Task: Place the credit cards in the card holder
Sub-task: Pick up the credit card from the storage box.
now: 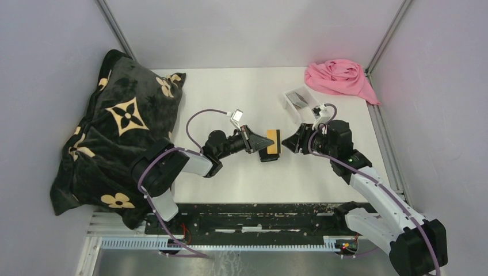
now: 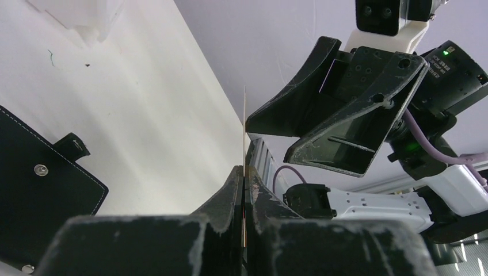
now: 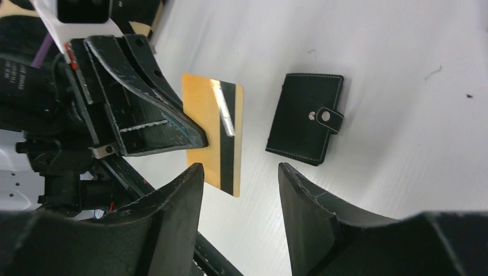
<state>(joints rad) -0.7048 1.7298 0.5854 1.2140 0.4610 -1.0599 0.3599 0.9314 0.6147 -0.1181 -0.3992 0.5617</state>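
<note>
Aloft, card [image 3: 218,155] edge in left claw [image 2: 244,172]

1. Nothing legible so far: not one word or number that can be made out.
2. Far left, dark blanket [image 1: 115,132]: tan four-pointed star and flower emblems all over, no letters among them.
3. Right arm's black housing [image 2: 454,63]: tiny white print, too small to read.
4. Left arm's black body [image 3: 17,72]: faint white lettering, blurred.
5. Gold card [image 3: 213,135]: black stripe only, no print showing.
</note>
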